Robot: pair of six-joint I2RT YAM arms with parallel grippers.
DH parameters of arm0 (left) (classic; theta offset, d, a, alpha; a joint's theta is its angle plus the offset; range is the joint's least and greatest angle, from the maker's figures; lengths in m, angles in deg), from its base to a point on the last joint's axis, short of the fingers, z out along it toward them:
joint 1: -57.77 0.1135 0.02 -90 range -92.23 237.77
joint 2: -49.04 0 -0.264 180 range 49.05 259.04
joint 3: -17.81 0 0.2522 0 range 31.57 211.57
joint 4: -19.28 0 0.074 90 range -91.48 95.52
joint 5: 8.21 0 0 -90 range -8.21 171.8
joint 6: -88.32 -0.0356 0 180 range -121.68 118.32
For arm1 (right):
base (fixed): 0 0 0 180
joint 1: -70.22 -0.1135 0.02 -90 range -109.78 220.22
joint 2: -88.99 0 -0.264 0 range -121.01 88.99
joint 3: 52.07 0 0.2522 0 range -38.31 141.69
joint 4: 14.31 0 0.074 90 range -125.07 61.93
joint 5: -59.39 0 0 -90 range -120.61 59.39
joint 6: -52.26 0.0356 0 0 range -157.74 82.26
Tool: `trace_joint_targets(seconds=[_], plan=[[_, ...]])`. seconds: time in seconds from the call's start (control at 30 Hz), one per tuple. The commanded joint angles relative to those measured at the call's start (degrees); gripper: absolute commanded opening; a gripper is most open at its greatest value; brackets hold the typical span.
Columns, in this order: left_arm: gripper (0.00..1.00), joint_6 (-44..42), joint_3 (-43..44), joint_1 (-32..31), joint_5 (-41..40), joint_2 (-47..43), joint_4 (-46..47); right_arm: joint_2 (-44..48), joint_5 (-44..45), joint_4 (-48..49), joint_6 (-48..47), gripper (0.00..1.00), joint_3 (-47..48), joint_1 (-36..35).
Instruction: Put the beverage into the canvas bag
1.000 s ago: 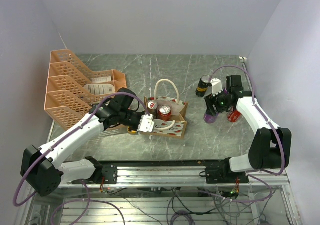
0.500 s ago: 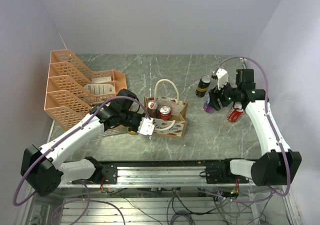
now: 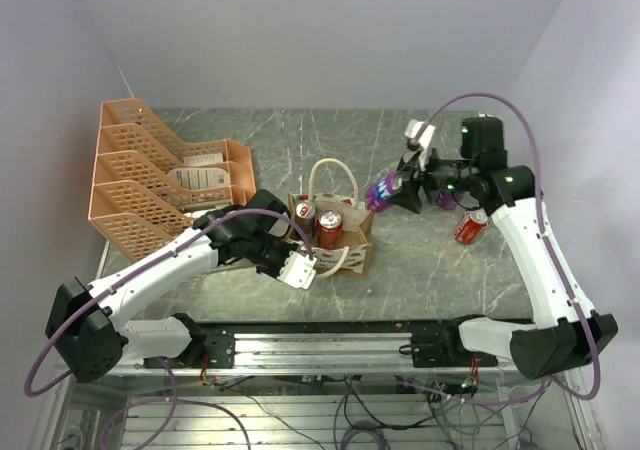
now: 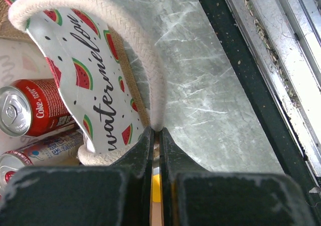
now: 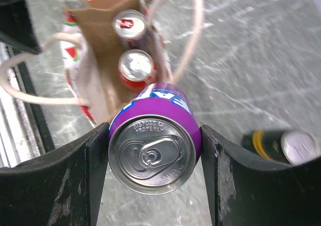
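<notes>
Tan canvas tote bag (image 3: 352, 255): two drink cans (image 3: 329, 227) inside; orange plastic mesh rack (image 3: 150, 180) left; purple can (image 3: 383, 192) right.

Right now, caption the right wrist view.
Right hand grips a purple can near the canvas bag, two cans inside.

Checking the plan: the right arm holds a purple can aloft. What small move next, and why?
Probably carry the purple can leftward over the canvas bag: the right pincer grips it short of the bag, whose handle the left pincer pinches.
</notes>
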Motion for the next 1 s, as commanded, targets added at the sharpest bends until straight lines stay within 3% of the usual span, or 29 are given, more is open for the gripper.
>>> trace_joint_targets(seconds=[0.0,0.43,0.97], plan=[[0.07,-1.1,0.4,-1.6,-1.7,1.0,-2.2,-2.4,-2.2,5.9,0.4,0.00,3.0,-9.2],[0.07,-0.2,-1.6,-2.4,-1.5,-0.6,-1.2,-16.7,-3.6,8.8,2.4,0.00,9.2,-24.3],[0.07,0.8,-1.1,-2.3,1.1,-3.2,-1.1,-21.3,0.2,11.8,4.3,0.00,7.3,-29.0]])
